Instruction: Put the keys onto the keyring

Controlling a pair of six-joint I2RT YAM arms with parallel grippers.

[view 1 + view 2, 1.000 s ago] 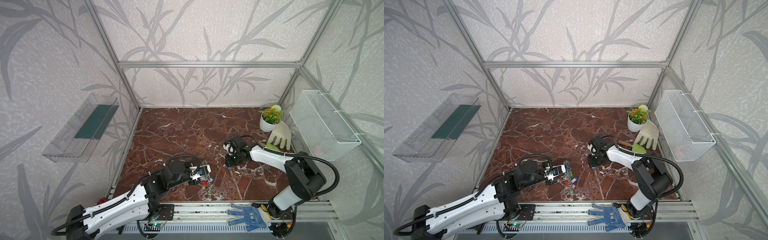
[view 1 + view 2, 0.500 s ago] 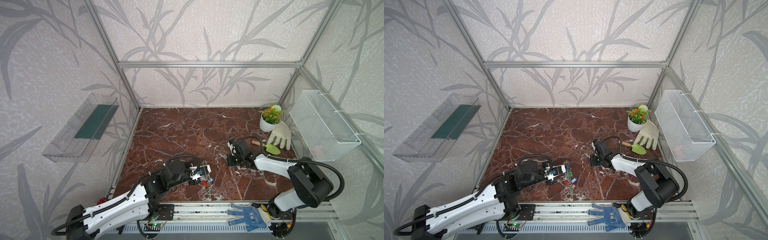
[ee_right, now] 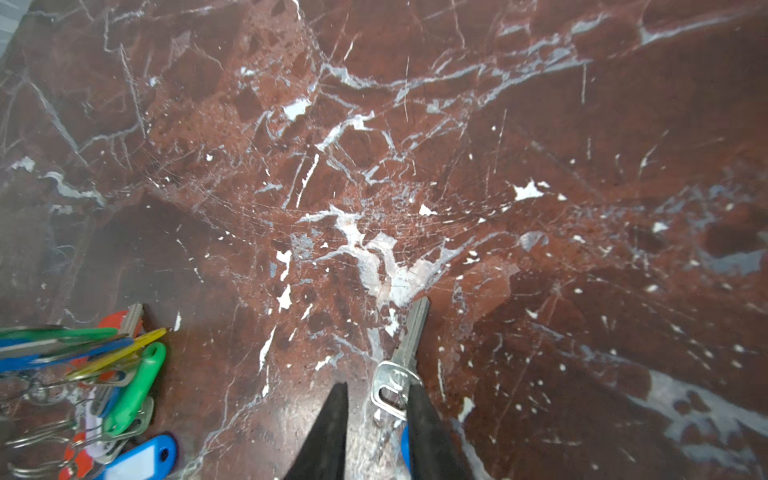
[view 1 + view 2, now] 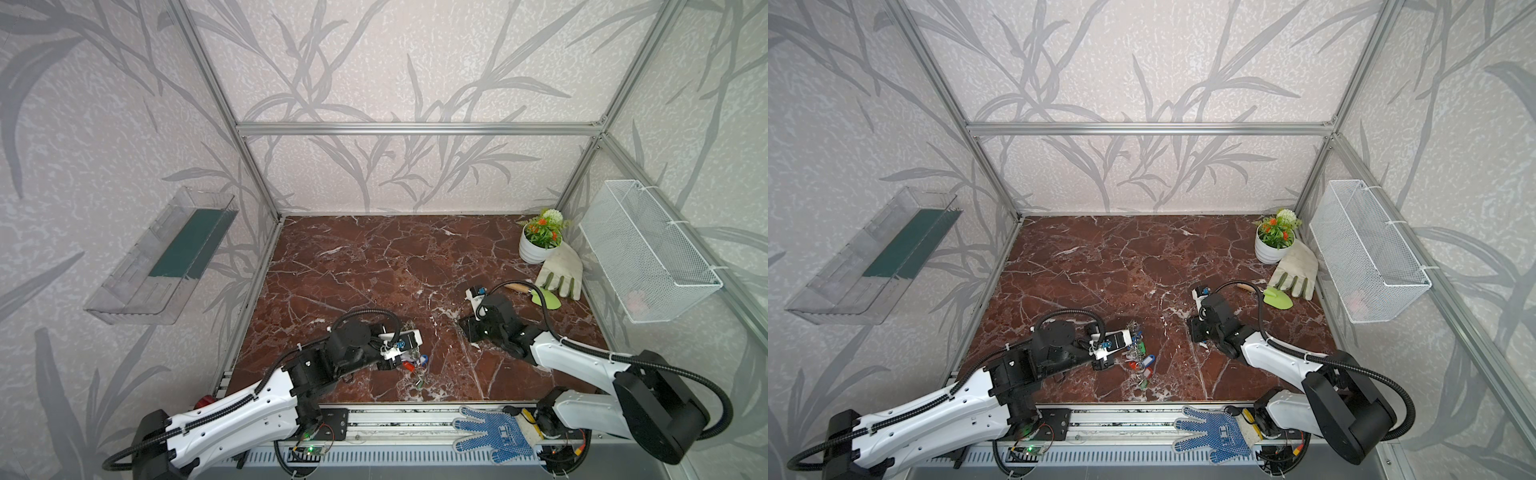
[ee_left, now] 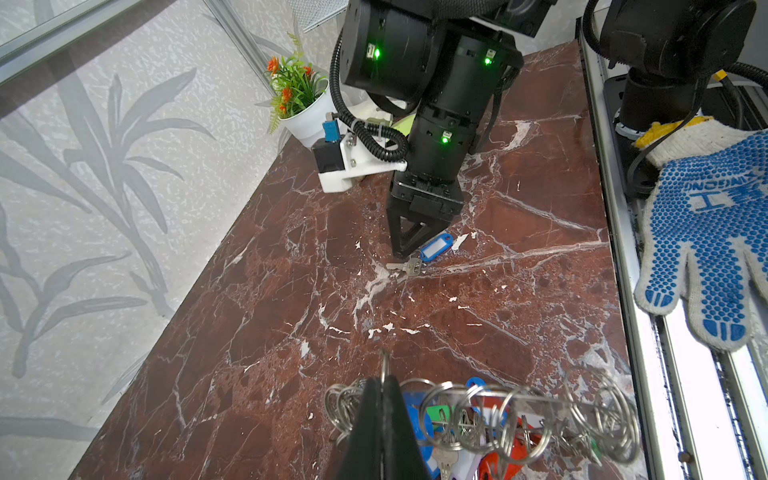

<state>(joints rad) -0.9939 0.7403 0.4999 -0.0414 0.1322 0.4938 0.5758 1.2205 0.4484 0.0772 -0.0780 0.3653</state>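
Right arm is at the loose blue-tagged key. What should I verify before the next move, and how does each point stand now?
1. Left gripper shut on the keyring: ok.
2. Right gripper jaws apart: ok.
3. Key with blue tag lying flat on the table: ok.
4. Key head centred between the right fingers: not ok, it sits close against one.
5. Key clamped: not ok.
6. Pinched split ring spread for threading: cannot tell.

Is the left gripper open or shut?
Shut: the fingers of the left gripper meet without a gap in its wrist view, pinching a ring of the keyring.
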